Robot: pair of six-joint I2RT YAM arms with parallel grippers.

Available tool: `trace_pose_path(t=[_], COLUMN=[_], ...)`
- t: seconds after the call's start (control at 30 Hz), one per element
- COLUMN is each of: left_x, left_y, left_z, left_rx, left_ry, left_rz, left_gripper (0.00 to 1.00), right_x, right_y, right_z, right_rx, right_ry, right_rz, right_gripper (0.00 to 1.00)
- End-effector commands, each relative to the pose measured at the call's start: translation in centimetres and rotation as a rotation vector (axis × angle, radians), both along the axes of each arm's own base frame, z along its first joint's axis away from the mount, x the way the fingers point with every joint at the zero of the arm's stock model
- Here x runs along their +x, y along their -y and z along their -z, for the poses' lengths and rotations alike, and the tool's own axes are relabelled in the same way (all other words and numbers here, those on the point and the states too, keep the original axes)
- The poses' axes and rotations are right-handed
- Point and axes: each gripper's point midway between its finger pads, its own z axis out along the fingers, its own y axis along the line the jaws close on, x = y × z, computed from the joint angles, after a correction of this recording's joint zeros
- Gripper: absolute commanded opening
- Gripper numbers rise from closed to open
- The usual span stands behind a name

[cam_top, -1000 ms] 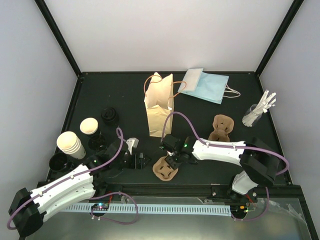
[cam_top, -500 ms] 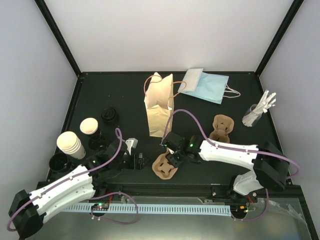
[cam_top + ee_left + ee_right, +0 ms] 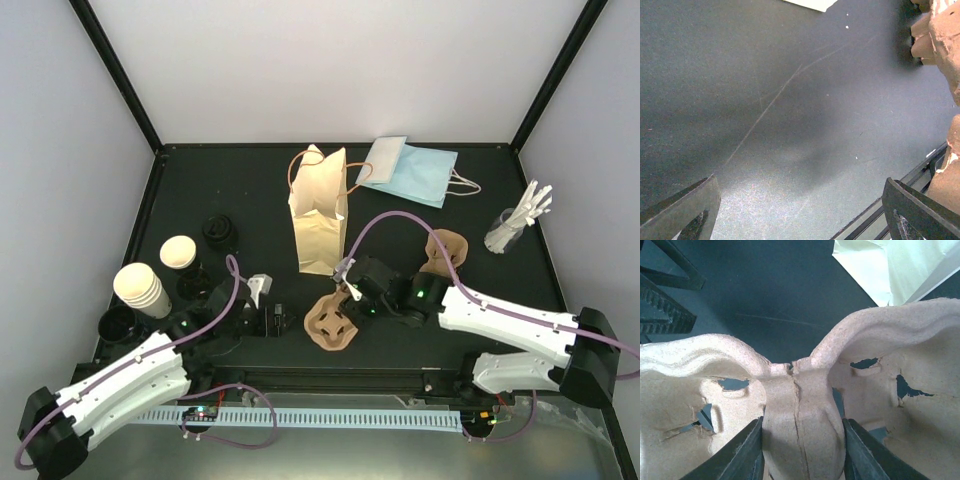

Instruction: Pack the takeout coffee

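Gripping the pulp carrier [image 3: 890, 365], right end effector [image 3: 802, 450] nearer the bag [image 3: 320, 215] than before; left end effector [image 3: 800, 210] open.

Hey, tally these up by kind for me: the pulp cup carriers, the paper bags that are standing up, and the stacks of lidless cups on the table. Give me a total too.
Pulp cup carriers: 2
Standing tan paper bags: 1
Stacks of lidless cream cups: 1
Total: 4
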Motion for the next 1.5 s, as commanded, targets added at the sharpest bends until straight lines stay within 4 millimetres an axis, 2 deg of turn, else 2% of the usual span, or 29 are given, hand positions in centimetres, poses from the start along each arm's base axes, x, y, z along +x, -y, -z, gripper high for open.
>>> trace_pose_path(t=[0.0, 0.13, 0.2, 0.3, 0.4, 0.67, 0.83, 0.97, 1.07, 1.27, 1.33, 1.47], left_x=[0.9, 1.6, 2.3, 3.1, 4.1, 6.0, 7.4, 8.7, 10.5, 15.4, 16.6, 19.3], left_y=[-0.3, -0.8, -1.3, -2.8, -3.4, -2.3, -1.5, -0.5, -0.3, 0.0, 0.5, 1.0], left_z=[-2.9, -5.2, -6.4, -7.8, -9.9, -17.4, -22.0, -24.7, -24.8, -23.1, -23.1, -21.4], left_rx=[0.004, 0.037, 0.070, 0.133, 0.142, 0.098, 0.069, 0.051, 0.126, 0.290, 0.299, 0.369], left_ry=[0.068, 0.132, 0.164, 0.192, 0.245, 0.401, 0.485, 0.516, 0.481, 0.388, 0.380, 0.330], left_rz=[-0.004, -0.010, -0.036, -0.103, -0.152, -0.140, -0.146, -0.156, -0.192, -0.213, -0.186, -0.165], left_gripper=[0.91, 0.94, 0.99, 0.99, 0.99, 0.99, 0.99, 0.99, 0.99, 0.98, 0.96, 0.89], right_x=[0.5, 0.6, 0.6, 0.6, 0.5, 0.3, 0.2, 0.4, 0.4, 0.1, 0.0, 0.0], right_y=[0.6, 1.5, 2.0, 2.5, 2.8, 3.3, 2.9, 2.8, 2.9, 3.2, 3.2, 3.3], right_z=[-2.5, -3.7, -3.8, -3.8, -3.7, -3.5, -3.4, -3.3, -3.5, -4.3, -4.6, -5.3], right_rx=[0.025, 0.045, 0.043, 0.049, 0.062, 0.077, 0.102, 0.109, 0.120, 0.163, 0.175, 0.188], right_ry=[0.065, 0.098, 0.109, 0.117, 0.120, 0.122, 0.104, 0.106, 0.111, 0.115, 0.118, 0.130], right_rz=[0.016, 0.036, 0.044, 0.058, 0.072, 0.085, 0.089, 0.099, 0.105, 0.107, 0.105, 0.103], right_gripper=[0.43, 0.43, 0.43, 0.43, 0.43, 0.43, 0.43, 0.43, 0.43, 0.43, 0.43, 0.43])
